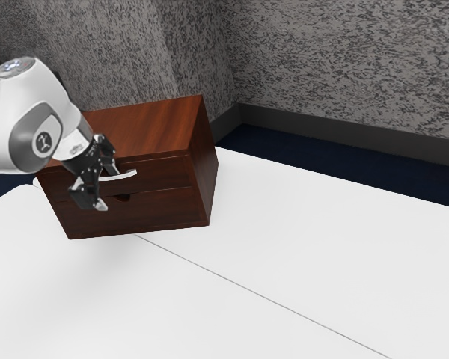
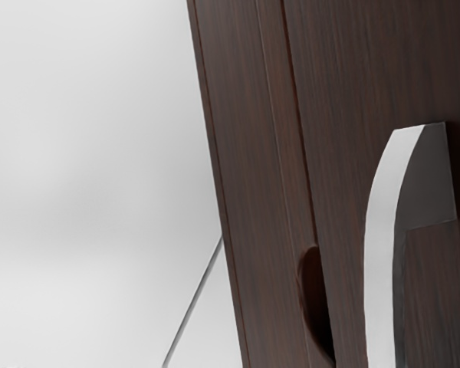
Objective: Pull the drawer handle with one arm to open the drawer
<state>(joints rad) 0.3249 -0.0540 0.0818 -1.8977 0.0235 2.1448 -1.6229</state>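
White table (image 1: 307, 239), thin diagonal seam (image 1: 262, 297); speckled grey walls (image 1: 322, 52), dark blue floor (image 1: 344, 153) at 2 o'clock. Wooden cabinet (image 1: 146, 120) at 10 o'clock (on table). Gripper (image 1: 96, 178) at 9 o'clock end of silver drawer handle (image 1: 125, 176); grip state unclear.

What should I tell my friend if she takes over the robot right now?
Gripper: right at the silver handle, at the end on the exterior view's left. Whether it has hold of it can't be seen.
Things: the brown wooden cabinet sits on the white table. Its drawer faces the arm, and the handle runs across the drawer's front.
Done: the arm has reached the handle.
Left: the drawer front looks about level with the cabinet, so it probably hasn't been pulled yet. Check the grip, then pull straight out.
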